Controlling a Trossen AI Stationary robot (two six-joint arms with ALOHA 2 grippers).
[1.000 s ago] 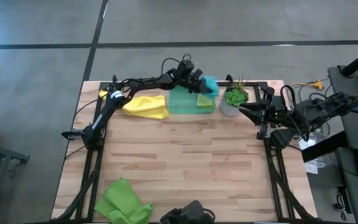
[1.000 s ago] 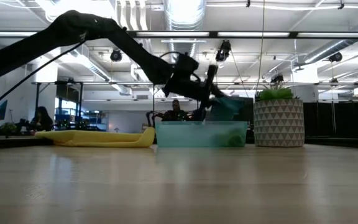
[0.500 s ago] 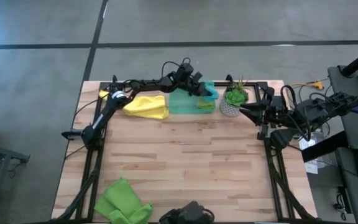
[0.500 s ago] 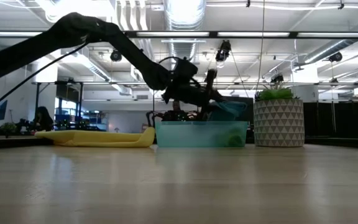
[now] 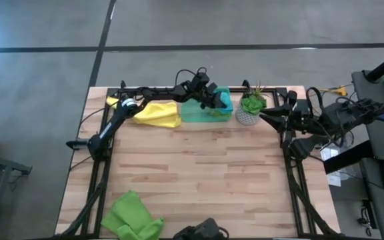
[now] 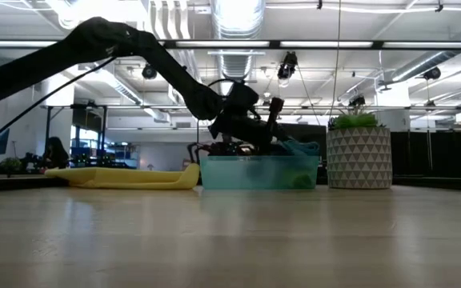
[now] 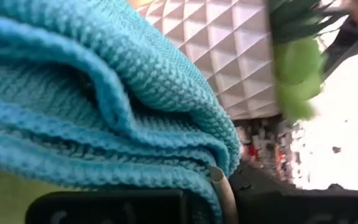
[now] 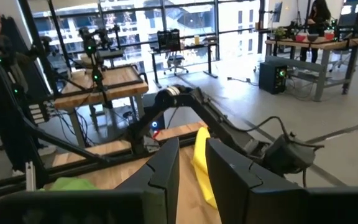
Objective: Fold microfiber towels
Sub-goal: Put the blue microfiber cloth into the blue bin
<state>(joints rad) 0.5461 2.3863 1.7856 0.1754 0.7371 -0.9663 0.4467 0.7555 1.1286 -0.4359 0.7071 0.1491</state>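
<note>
- High view: my left gripper [image 5: 213,100] is over the translucent green tray [image 5: 195,111] at the far edge of the table [image 5: 199,167], clamped shut on the teal-blue towel [image 5: 224,98]. The yellow towel [image 5: 153,113] lies just left of the tray, partly under my left arm. A lime green towel [image 5: 133,217] lies crumpled at the near left corner, well apart from the rest. The potted plant [image 5: 251,105] stands just right of the tray. My right gripper [image 5: 264,118] hangs at the table's right edge, beside the plant, holding nothing.
- Low view: the left gripper [image 6: 269,132] sits at the tray's [image 6: 254,172] rim, the teal-blue towel [image 6: 298,147] bunched above it. The yellow towel [image 6: 130,178] lies flat to the left.
- Left wrist view: folds of the teal-blue towel [image 7: 92,106] fill the picture, pinched between my fingers [image 7: 104,208]; the plant's white pot [image 7: 222,50] is behind.
- Right wrist view: my right fingers [image 8: 225,168] stand slightly apart with nothing between them; the yellow towel [image 8: 202,163] shows beyond.
</note>
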